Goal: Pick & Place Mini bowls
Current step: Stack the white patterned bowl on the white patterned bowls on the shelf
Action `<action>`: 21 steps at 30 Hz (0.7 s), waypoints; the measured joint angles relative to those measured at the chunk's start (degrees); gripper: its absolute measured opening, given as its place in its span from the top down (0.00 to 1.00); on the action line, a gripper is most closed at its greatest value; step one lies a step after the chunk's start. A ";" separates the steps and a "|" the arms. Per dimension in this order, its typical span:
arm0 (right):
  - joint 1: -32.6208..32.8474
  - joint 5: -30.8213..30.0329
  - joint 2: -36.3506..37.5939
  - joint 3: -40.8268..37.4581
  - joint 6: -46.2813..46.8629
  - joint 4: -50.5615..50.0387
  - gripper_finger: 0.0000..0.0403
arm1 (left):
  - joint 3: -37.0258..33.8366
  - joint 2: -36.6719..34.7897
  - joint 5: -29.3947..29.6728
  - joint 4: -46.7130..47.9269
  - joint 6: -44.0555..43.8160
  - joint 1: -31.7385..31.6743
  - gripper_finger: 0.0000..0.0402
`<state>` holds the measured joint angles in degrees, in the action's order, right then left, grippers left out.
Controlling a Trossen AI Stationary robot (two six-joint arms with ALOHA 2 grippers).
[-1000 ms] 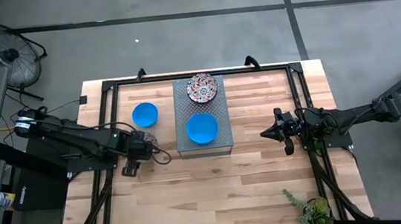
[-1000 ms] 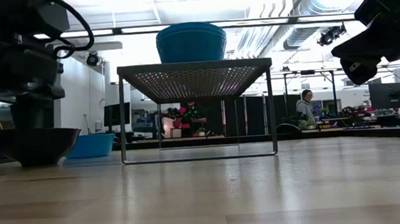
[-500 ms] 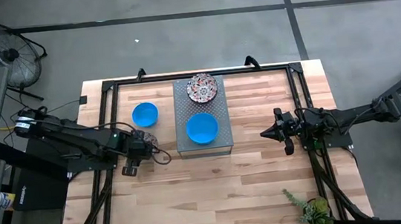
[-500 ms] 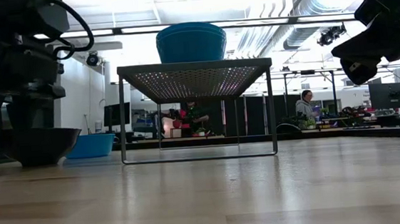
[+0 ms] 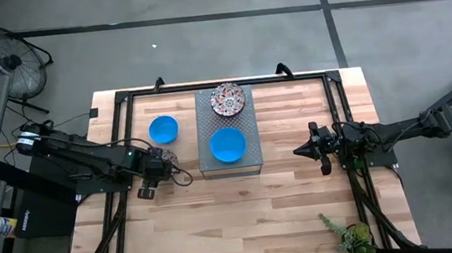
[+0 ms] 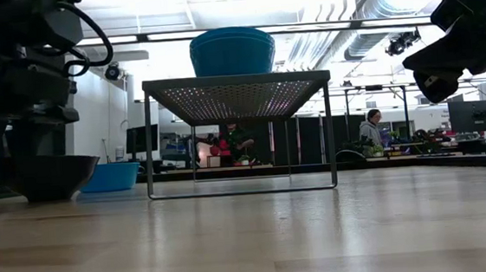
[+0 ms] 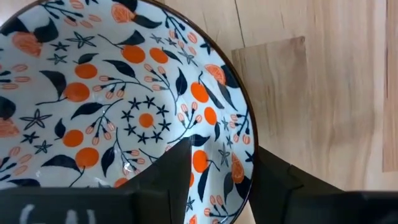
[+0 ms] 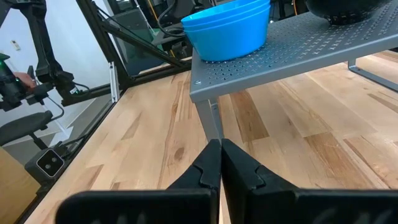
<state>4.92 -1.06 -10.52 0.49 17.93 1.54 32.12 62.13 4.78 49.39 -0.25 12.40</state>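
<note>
A white mini bowl with a red-and-dark floral pattern (image 7: 118,106) sits with its base on the table (image 6: 46,177) near the left edge. My left gripper (image 7: 221,155) is open just above it (image 5: 162,160), one finger inside the rim and one outside. A blue mini bowl (image 5: 163,130) rests on the table beyond it. On the grey perforated rack (image 5: 248,133) stand a stack of blue bowls (image 5: 228,145) (image 8: 227,28) and a patterned bowl (image 5: 228,99). My right gripper (image 5: 298,149) (image 8: 219,149) is shut and hangs in the air to the right of the rack.
The rack stands on thin legs (image 6: 148,148) in the table's far middle. Black frame rails (image 5: 115,113) run along the left, far and right sides. A small plant (image 5: 351,235) sits at the near right corner. Bare wood lies along the table's near half.
</note>
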 joint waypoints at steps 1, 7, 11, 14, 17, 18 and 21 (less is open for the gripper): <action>0.00 0.00 0.00 0.00 0.00 0.00 1.00 | 0.00 0.00 0.00 0.00 0.00 0.00 0.68; 0.00 0.00 0.00 0.00 0.00 0.01 1.00 | 0.00 0.00 -0.03 0.03 -0.27 0.00 0.82; 0.01 0.00 0.00 0.00 0.00 0.00 1.00 | 0.39 -0.18 1.74 -0.19 -1.23 0.00 0.97; -0.01 0.00 -0.02 0.00 0.00 0.00 1.00 | 0.61 -0.10 1.87 0.00 -1.34 0.02 0.97; 0.01 0.00 -0.02 0.01 0.00 0.01 1.00 | 1.24 -0.09 1.87 0.36 -1.33 -0.02 0.98; 0.00 -0.01 -0.02 0.00 0.00 0.00 1.00 | 1.51 -0.07 1.79 0.53 -1.38 -0.02 0.98; 0.00 0.00 0.00 0.00 -0.01 0.01 1.00 | 2.69 0.08 1.33 1.78 -1.44 -0.02 0.99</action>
<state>4.92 -1.06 -10.52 0.49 17.92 1.55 34.81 62.21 6.11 51.17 -1.69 12.38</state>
